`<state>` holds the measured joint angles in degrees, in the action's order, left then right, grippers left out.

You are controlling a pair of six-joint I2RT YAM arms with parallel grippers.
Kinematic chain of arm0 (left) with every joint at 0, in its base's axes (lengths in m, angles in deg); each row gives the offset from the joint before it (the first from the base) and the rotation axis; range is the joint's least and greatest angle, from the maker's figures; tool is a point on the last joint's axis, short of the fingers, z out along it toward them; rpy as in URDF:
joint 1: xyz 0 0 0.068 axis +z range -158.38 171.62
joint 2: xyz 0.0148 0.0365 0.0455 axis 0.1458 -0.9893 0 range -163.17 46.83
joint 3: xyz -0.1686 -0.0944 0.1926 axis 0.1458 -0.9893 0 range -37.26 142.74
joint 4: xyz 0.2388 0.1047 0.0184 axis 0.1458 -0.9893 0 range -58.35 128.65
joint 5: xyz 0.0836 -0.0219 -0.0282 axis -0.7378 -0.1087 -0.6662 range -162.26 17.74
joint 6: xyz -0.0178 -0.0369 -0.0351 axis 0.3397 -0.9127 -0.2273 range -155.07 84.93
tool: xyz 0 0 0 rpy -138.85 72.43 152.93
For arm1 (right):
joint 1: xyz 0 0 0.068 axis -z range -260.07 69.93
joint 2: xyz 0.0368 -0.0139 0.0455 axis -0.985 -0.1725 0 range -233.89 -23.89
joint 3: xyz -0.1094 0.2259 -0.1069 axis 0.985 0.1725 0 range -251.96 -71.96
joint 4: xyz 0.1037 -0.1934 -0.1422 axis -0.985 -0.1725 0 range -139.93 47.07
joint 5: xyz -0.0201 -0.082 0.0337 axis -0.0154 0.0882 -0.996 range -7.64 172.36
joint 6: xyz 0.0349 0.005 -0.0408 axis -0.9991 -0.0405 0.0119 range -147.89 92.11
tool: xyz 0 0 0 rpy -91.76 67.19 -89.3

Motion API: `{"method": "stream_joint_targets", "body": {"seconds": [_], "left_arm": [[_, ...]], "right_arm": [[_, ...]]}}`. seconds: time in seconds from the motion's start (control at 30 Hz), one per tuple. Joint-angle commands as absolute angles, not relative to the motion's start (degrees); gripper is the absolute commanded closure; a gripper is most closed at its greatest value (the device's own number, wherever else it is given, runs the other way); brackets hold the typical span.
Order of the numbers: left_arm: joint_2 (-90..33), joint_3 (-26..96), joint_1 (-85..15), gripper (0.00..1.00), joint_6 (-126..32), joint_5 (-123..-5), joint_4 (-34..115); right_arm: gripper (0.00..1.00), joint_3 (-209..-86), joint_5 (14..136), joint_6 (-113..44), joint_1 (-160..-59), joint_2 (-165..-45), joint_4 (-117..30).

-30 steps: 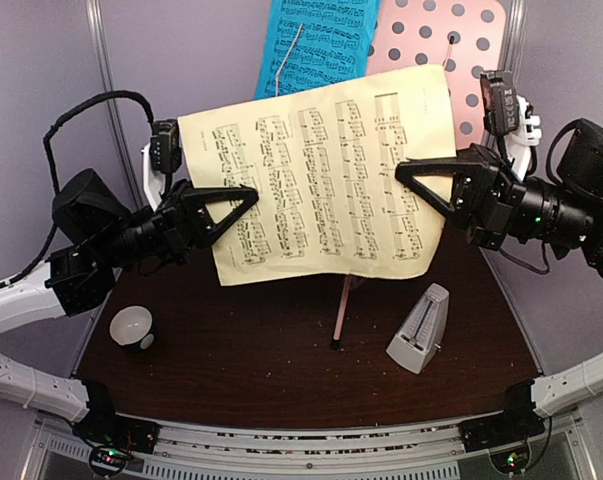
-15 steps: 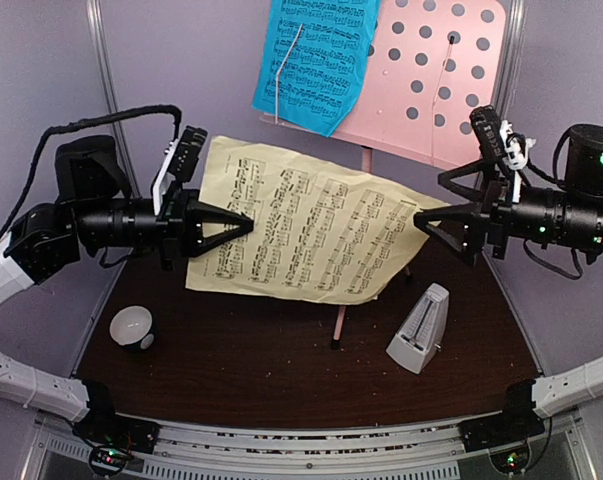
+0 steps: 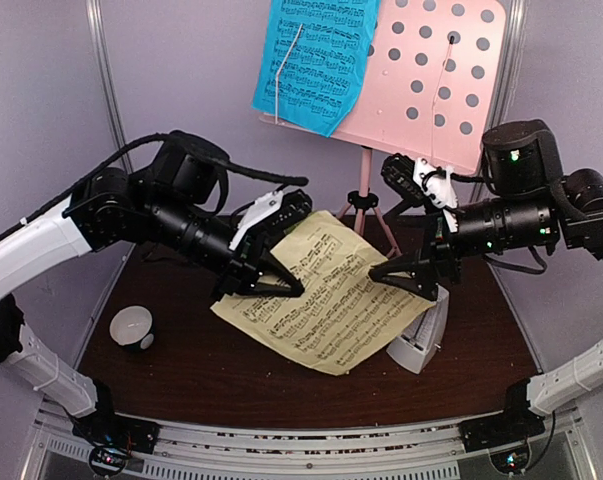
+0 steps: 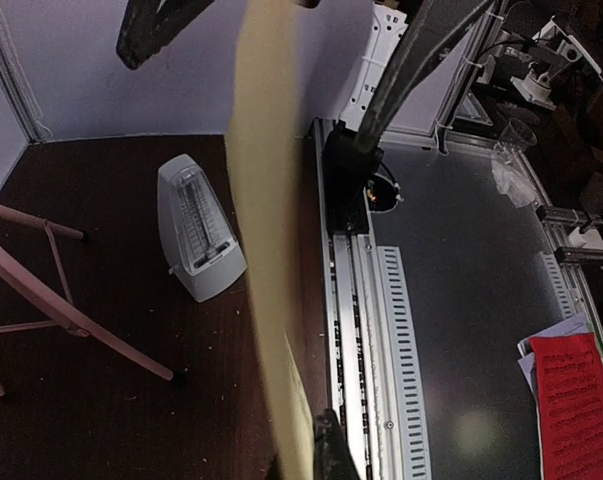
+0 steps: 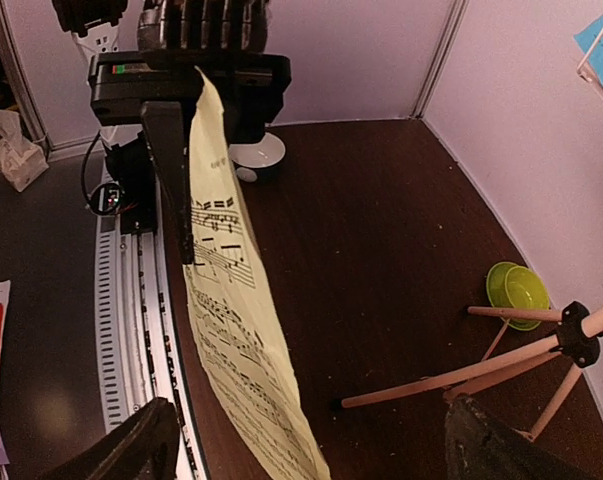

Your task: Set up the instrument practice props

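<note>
My left gripper (image 3: 289,288) is shut on the left part of the pale-yellow sheet-music page (image 3: 331,310), which droops low over the table. The left wrist view shows the page (image 4: 266,250) edge-on, pinched at my left gripper (image 4: 311,455). At the page's right edge my right gripper (image 3: 406,283) stands open. The page (image 5: 231,330) runs loose between the wide fingers of my right gripper (image 5: 311,450). Behind, the pink music stand (image 3: 436,90) carries the blue page (image 3: 316,60). The white metronome (image 3: 421,345) is partly hidden by the page and right arm.
A small white cup (image 3: 131,325) sits at the table's left front. A green bowl (image 5: 516,290) lies behind the stand's tripod legs (image 5: 481,370). The metronome (image 4: 196,240) stands close to those legs (image 4: 61,310). A metal rail (image 4: 366,330) edges the near side.
My right gripper has opened and let go of the yellow page. Both arms have come down and inward. The page has dropped from in front of the stand and hangs from the left gripper alone.
</note>
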<state>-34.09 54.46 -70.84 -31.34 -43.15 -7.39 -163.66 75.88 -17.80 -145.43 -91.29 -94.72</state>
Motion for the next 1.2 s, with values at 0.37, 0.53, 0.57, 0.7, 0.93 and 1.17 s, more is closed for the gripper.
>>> {"method": "stream_joint_targets", "body": {"seconds": [0.37,0.53,0.57,0.7,0.93,1.17], "left_arm": [[-37.32,62.18,-71.58,0.98,-28.71,-44.65,-8.83],[-34.38,62.28,-71.47,0.57,-31.69,-53.30,-2.79],[-33.06,61.26,-71.29,0.46,-32.98,-56.59,0.18],[-29.26,58.91,-69.69,0.34,-37.42,-67.07,12.28],[-37.88,73.28,-69.47,0.31,-43.00,-74.42,19.56],[-51.04,90.70,-70.47,0.31,-45.09,-76.52,22.79]], "right_arm": [[0.94,-169.64,67.03,-19.26,-146.19,-95.22,-93.65],[1.00,-173.33,73.85,-21.20,-146.08,-93.31,-94.04],[1.00,-173.58,75.73,-21.78,-146.02,-92.35,-93.49],[1.00,-173.78,83.22,-24.89,-145.78,-87.16,-89.32],[1.00,-174.93,93.86,-27.20,-145.50,-79.10,-80.99],[1.00,-177.77,101.24,-26.65,-145.47,-73.01,-77.53]]}}
